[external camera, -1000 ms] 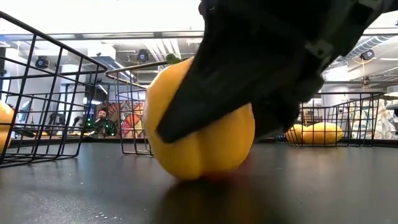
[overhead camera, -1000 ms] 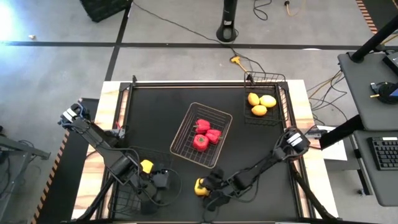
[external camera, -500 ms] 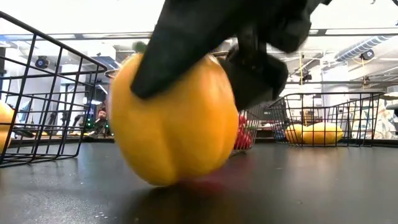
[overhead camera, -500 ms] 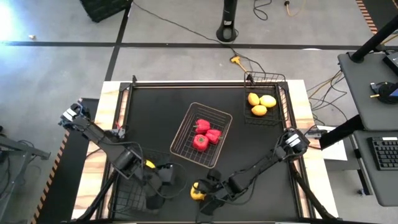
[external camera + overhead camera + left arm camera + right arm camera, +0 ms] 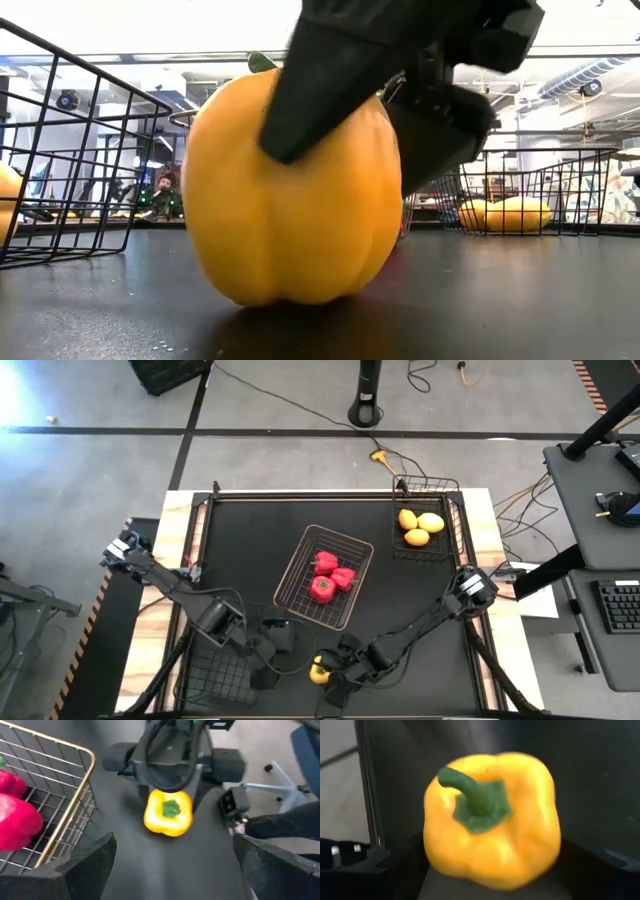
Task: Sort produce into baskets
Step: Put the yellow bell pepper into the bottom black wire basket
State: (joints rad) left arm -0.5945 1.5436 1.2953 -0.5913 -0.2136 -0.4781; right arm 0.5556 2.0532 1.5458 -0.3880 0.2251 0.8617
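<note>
right gripper (image 5: 327,672) is down at the table's near edge, fingers spread either side of a yellow bell pepper (image 5: 318,672), which stands upright on the black table (image 5: 250,550), green stem up; low view shows a dark finger (image 5: 330,85) lying against its upper side, can't tell if there's real clamping force, pepper bottom is on the surface

left gripper (image 5: 272,655) is just beside it, fingers wide apart and nothing between them, pointing toward the pepper; left wrist view has the pepper (image 5: 168,812) ahead of its open fingers with the right arm's gripper right behind it

pale wire basket (image 5: 352,545) mid-table: three red bell peppers (image 5: 328,575)
black basket (image 5: 452,495) at far right corner: three lemons (image 5: 419,526)
second black basket (image 5: 205,675) at near left, under the left arm; its contents are hidden in the high view
</note>
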